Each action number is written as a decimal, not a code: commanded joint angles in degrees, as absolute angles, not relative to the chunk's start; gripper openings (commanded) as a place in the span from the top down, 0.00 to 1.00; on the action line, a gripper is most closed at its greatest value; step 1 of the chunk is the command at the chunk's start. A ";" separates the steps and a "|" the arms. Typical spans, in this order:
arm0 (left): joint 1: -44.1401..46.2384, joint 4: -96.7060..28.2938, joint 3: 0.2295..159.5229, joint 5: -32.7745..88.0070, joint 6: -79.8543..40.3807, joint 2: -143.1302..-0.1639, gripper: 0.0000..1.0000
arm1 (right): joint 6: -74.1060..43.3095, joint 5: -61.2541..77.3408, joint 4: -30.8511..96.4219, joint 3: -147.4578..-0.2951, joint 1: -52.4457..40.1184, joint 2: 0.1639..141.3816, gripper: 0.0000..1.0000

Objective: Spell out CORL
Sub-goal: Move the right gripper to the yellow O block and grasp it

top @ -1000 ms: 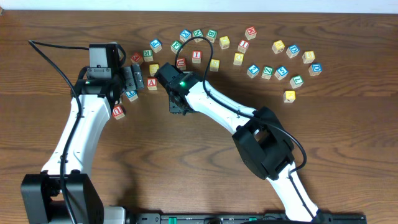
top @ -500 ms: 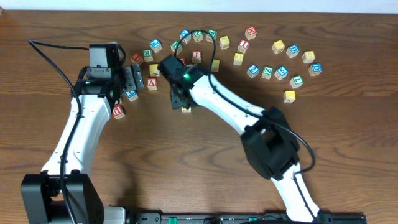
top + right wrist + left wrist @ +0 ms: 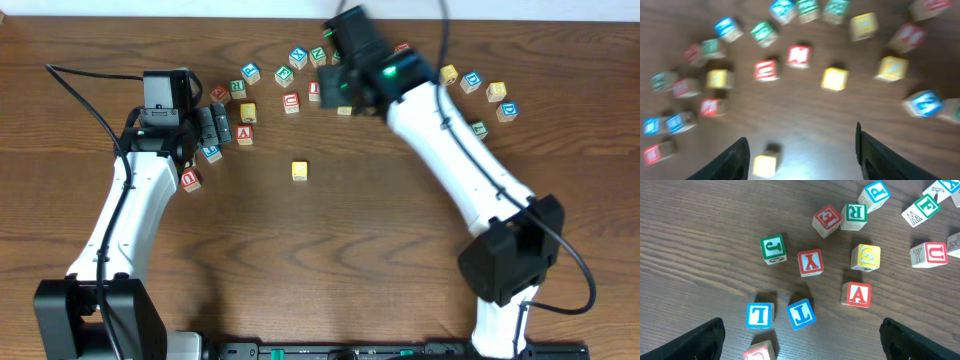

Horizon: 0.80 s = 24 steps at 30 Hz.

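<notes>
A single yellow block point(image 3: 299, 170) lies alone on the wood in the middle of the table; its letter is too small to read. It also shows blurred in the right wrist view as the yellow block point(image 3: 765, 165), by the left finger. My right gripper point(image 3: 340, 92) point(image 3: 801, 150) is raised over the back cluster of letter blocks, open and holding nothing. My left gripper point(image 3: 213, 128) point(image 3: 801, 340) is wide open above the left blocks. Under it lie a blue L block point(image 3: 801, 313), a blue T block point(image 3: 760, 315) and a green R block point(image 3: 855, 214).
Several letter blocks spread in an arc along the back of the table point(image 3: 400, 200), from a red block point(image 3: 190, 180) at the left to a blue block point(image 3: 465, 154) at the right. A red A block point(image 3: 856, 294) and a yellow G block point(image 3: 865, 257) lie near the left gripper.
The right gripper opened wider, left the yellow block on the table and swung up and back to the right over the block cluster. The left arm has not moved.
</notes>
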<state>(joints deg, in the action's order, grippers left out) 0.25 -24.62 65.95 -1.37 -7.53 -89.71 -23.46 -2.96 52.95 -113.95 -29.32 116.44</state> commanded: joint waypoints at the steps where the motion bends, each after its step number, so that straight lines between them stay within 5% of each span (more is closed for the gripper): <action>1: 0.01 -24.60 67.35 -0.82 -8.01 -90.35 0.02 | -20.56 0.49 51.59 -114.39 -24.25 117.34 0.41; 24: 0.01 -24.60 67.35 -0.84 -8.01 -90.35 0.02 | -27.42 -9.47 42.70 -114.37 -18.20 131.68 0.37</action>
